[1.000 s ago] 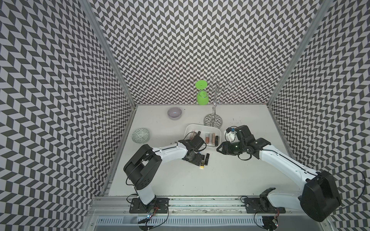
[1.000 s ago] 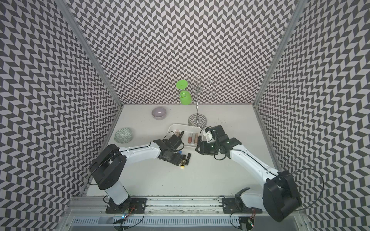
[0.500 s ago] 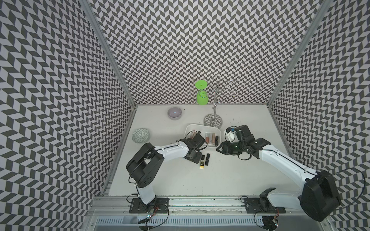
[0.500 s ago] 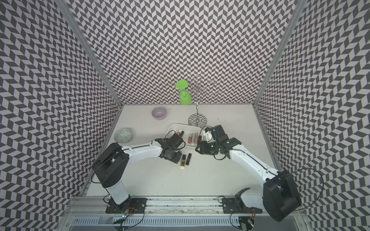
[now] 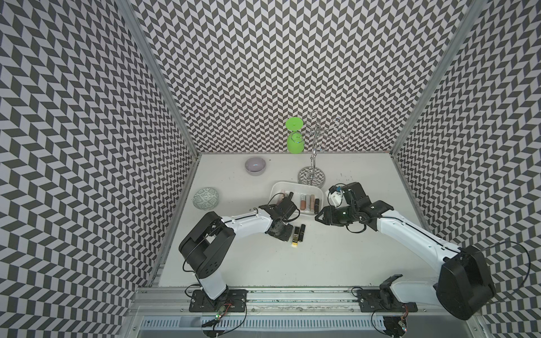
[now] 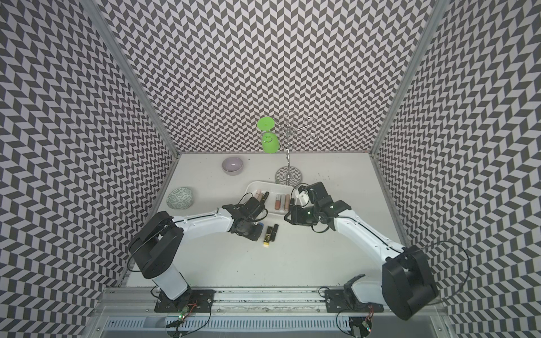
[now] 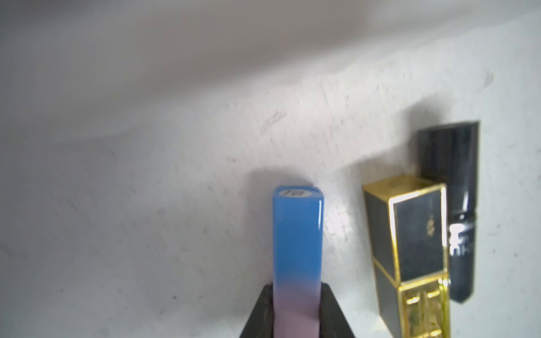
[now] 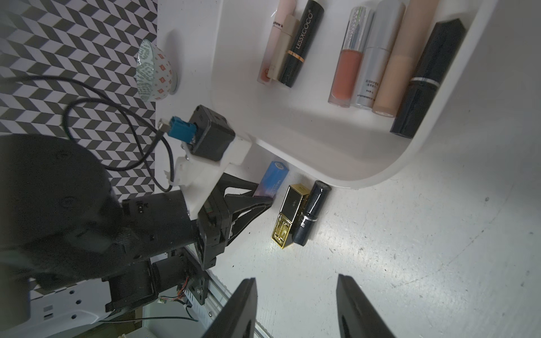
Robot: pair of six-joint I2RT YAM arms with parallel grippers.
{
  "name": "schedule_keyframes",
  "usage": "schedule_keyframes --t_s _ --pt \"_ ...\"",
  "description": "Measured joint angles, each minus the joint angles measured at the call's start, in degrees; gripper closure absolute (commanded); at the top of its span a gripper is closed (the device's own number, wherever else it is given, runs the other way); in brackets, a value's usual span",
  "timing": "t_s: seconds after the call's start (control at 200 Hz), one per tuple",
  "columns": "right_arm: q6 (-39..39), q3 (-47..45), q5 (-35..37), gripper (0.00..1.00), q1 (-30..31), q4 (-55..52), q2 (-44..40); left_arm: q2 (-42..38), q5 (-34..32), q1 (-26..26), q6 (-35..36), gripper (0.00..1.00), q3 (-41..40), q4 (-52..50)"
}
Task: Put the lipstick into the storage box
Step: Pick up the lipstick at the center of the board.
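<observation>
Now the left gripper (image 7: 296, 295) has pinched down. Its jaws, which stood apart a second ago, are narrow and pressed on either flank of the blue lipstick (image 7: 297, 234). They hold it at the lilac end, and the blue end sticks out ahead of the fingertips. The tube looks to be lying on the table (image 7: 131, 219), with its shadow tight under the tip, so I judge the grasp made and the lift not yet begun.

Just beside this gripper, on the side toward the other arm, lie a gold-and-black lipstick (image 7: 415, 234) and a black lipstick (image 7: 456, 204). They touch each other but sit apart from the blue one. The storage box (image 8: 380, 172) sits just ahead of the gripper's tips, its near wall close to the blue tube's end, and several lipsticks (image 8: 380, 52) already lie inside.

The right gripper (image 8: 295, 292) hovers with its jaws partly apart and nothing between them, the two loose lipsticks ahead of it.

With the hold secured, the blue tube likely needs raising clear of that near wall before it goes forward and is let go.
</observation>
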Motion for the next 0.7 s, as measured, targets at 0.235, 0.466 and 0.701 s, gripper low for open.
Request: schedule_keyframes --t_s 0.235,0.466,0.701 --pt "3.0 0.6 -6.2 0.51 1.2 6.6 4.0 -11.6 3.2 3.9 -2.2 0.79 -5.7 -2.0" --pt "4.9 6.9 -10.9 0.5 6.6 12.0 11.1 -22.7 9.3 10.6 -4.5 0.77 -9.0 -1.9" --pt "8.5 10.3 -18.5 0.5 7.9 20.1 12.1 -33.7 21.7 15.0 -5.8 0.74 -9.9 3.5"
